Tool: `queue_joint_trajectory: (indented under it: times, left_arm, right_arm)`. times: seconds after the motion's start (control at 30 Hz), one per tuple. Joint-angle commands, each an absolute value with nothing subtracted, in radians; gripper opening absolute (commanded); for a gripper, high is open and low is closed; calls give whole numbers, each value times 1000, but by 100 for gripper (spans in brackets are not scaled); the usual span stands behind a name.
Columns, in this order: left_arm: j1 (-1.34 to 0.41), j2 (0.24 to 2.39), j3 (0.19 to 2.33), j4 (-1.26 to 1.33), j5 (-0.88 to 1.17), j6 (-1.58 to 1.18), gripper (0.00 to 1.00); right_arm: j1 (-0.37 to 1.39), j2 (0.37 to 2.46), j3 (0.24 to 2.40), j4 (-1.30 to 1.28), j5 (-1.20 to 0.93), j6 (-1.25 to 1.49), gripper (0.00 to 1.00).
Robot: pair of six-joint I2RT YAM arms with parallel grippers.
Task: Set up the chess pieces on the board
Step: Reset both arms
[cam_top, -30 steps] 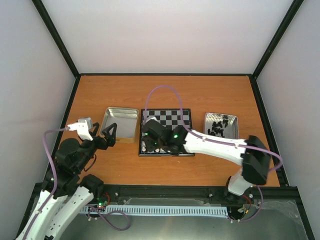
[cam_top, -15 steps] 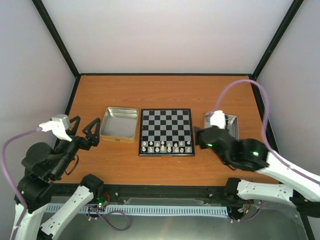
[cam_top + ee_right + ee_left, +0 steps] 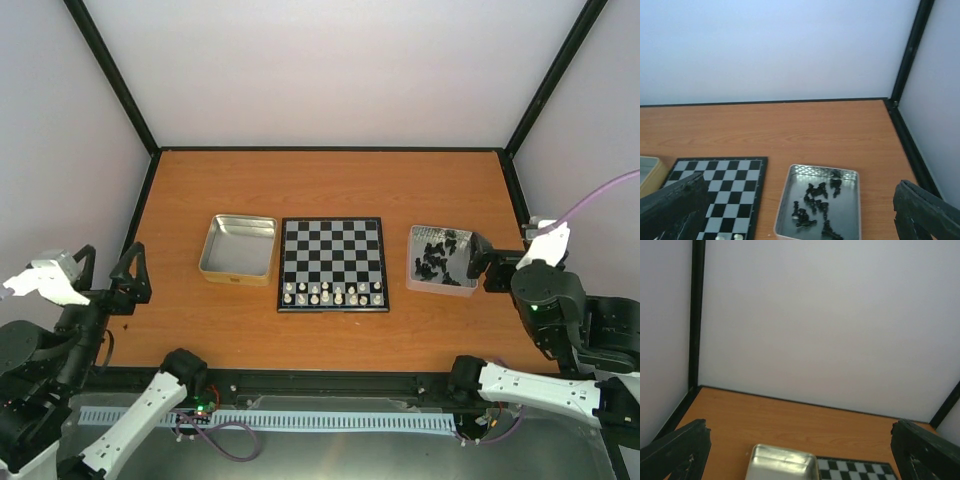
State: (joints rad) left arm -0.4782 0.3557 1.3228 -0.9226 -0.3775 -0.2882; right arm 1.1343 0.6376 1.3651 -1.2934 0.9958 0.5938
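Observation:
The board (image 3: 330, 245) lies mid-table, with several cream-white chess pieces (image 3: 333, 293) standing along its two nearest rows. Black chess pieces (image 3: 436, 258) lie heaped in a metal tin (image 3: 413, 250) right of the board. My left gripper (image 3: 110, 268) hangs open over the table's near left edge, holding nothing. Beside the tin's right end, my right gripper (image 3: 492, 268) is open and empty. In the right wrist view the black pieces (image 3: 815, 202), their tin (image 3: 822, 168) and the board (image 3: 715, 190) show between the wide fingers (image 3: 670, 210). The left wrist view catches the board's far corner (image 3: 855, 470).
An empty metal tin (image 3: 238, 248) sits just left of the board, and shows as the empty tin (image 3: 782, 465) low in the left wrist view. Black frame posts and pale walls close in the table on three sides.
The right arm pulled off the board's near rows to the table's right edge, and its jaws opened wide. The left arm drew back to the near left corner.

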Motion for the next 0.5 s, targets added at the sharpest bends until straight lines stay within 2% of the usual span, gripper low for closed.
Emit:
queue_joint_trajectory:
  times: [0.0, 0.47]
  left_arm:
    - [-483, 356, 1312, -1042, -448, -300, 100]
    - [-483, 318, 1287, -1026, -437, -322, 100]
  right_arm:
    - [1140, 632, 1398, -1411, 1098, 647, 100]
    - [1140, 519, 1326, -1308, 1075, 578, 100]
